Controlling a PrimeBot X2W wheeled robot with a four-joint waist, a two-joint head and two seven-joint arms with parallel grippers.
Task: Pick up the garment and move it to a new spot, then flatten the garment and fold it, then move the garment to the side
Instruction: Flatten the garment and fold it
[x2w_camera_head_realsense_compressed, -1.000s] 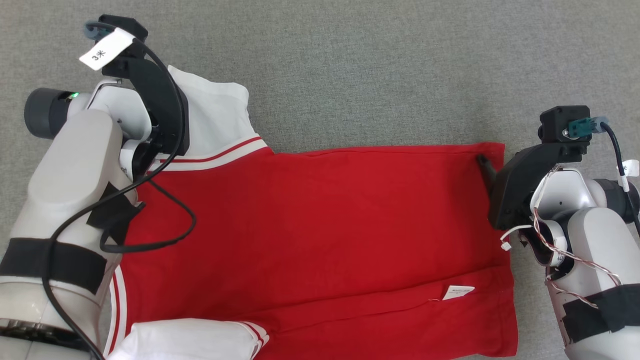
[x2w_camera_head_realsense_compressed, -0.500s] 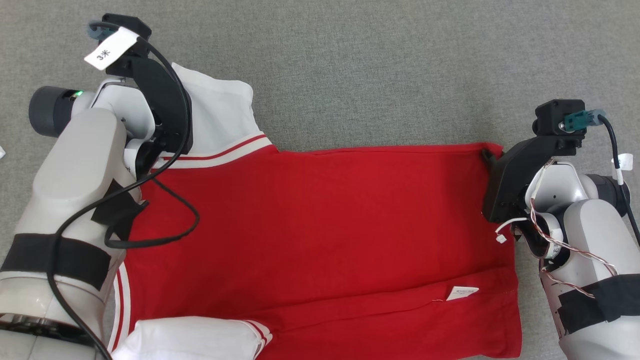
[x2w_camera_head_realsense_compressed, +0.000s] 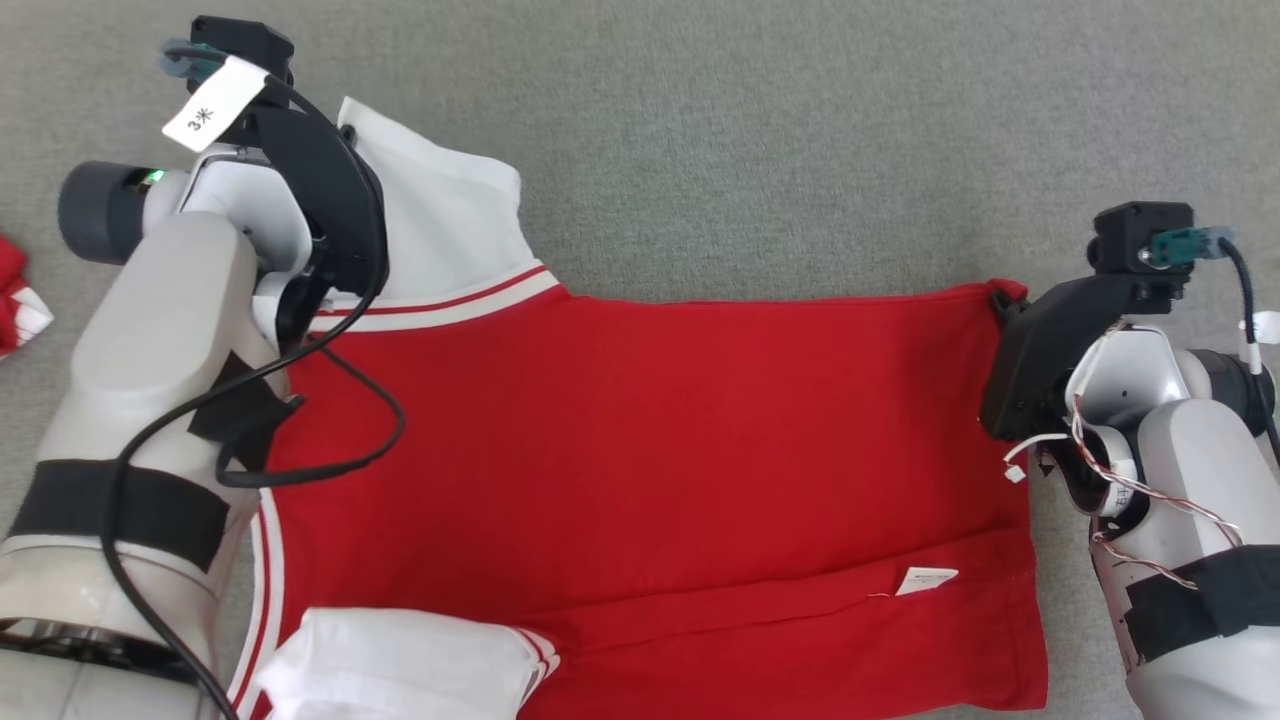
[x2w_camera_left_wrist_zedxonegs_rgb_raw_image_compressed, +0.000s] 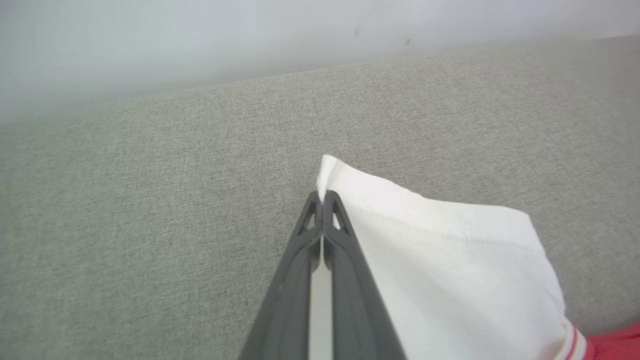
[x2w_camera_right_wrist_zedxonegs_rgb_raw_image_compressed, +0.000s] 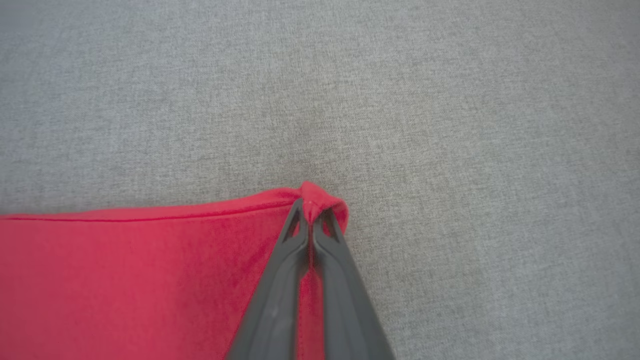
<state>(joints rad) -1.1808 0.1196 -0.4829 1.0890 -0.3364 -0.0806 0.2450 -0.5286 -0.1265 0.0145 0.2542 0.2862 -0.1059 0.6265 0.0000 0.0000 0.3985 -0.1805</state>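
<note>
A grey cloth-covered bench (x2w_camera_head_realsense_compressed: 760, 120) stretches across the head view, and a pale wall rises behind it in the left wrist view. Most of its middle is taken up by the garment (x2w_camera_head_realsense_compressed: 650, 450), a red shirt with white sleeves. It lies spread nearly flat, its shoulders toward the robot's left and its hem toward the right. A long crease runs across its near part.

The left arm (x2w_camera_head_realsense_compressed: 150, 340) reaches in over the shoulder end, and the right arm (x2w_camera_head_realsense_compressed: 1190, 480) stands at the hem end. The far white sleeve (x2w_camera_head_realsense_compressed: 440, 230) lies out on the bench, and the near sleeve (x2w_camera_head_realsense_compressed: 400, 665) is folded in at the bottom edge.

The left pincer (x2w_camera_left_wrist_zedxonegs_rgb_raw_image_compressed: 322, 200) has its fingers pressed together on the outer corner of the far sleeve (a sliver of white shows between them). The right pincer (x2w_camera_right_wrist_zedxonegs_rgb_raw_image_compressed: 311, 212) is clamped on the far hem corner, where the red cloth bunches into a small peak.

A scrap of red and white cloth (x2w_camera_head_realsense_compressed: 20, 295) lies at the left edge, well apart from the shirt. A small white label (x2w_camera_head_realsense_compressed: 925, 580) sits on the crease near the hem.
</note>
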